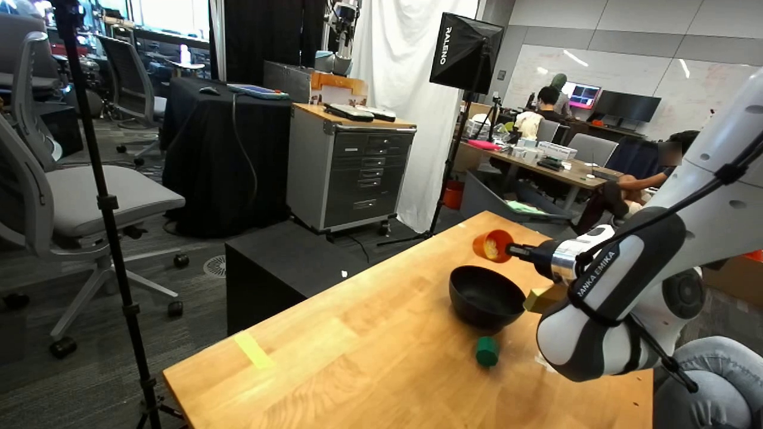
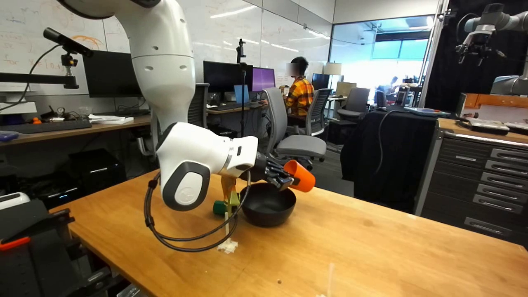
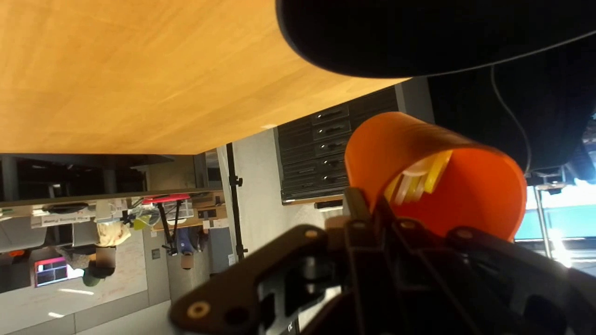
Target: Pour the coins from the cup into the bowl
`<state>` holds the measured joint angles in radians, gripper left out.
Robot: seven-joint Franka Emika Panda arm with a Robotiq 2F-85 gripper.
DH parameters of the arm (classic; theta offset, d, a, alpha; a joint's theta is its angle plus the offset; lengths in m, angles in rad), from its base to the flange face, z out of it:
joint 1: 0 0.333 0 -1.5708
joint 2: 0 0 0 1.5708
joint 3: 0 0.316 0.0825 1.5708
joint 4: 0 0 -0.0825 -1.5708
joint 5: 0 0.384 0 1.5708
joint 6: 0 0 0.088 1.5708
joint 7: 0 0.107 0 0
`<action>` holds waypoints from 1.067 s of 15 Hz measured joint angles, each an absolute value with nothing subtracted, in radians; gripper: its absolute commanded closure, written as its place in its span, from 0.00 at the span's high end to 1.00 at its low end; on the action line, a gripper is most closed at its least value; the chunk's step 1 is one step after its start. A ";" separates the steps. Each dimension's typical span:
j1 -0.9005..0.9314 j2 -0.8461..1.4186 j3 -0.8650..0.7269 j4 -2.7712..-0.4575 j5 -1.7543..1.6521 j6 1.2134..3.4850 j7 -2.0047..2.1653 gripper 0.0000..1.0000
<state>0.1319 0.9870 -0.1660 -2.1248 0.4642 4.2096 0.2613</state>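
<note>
The pincer (image 3: 371, 211) pinches a smooth, tapered orange cup (image 2: 304, 177) holding flat yellowish coins (image 3: 419, 182).

Window (image 1: 173, 18), far: blown out to white in an exterior view. Whiteboard (image 1: 626, 72), far: streaked with glare in both exterior views. Desk (image 1: 357, 357): brightly lit, warm-toned. Claw (image 3: 371, 209), wrist view: dark, near parts blurred. Bowl (image 3: 335, 37), wrist view: detail lost in black. Faces (image 2: 293, 69): masked by blurred patches.
</note>
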 measured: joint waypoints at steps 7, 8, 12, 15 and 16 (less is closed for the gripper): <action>0.246 1.085 -0.301 -2.025 0.477 4.219 0.316 0.04; 0.265 1.099 -0.318 -2.018 0.484 4.216 0.326 0.04; 0.365 1.160 -0.410 -1.998 0.520 4.208 0.394 0.04; 0.421 1.204 -0.460 -1.996 0.551 4.209 0.436 0.03; 0.430 1.216 -0.469 -1.997 0.557 4.218 0.446 0.03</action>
<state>0.4303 1.2163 -0.4690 -1.9973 0.5571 4.2185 0.4455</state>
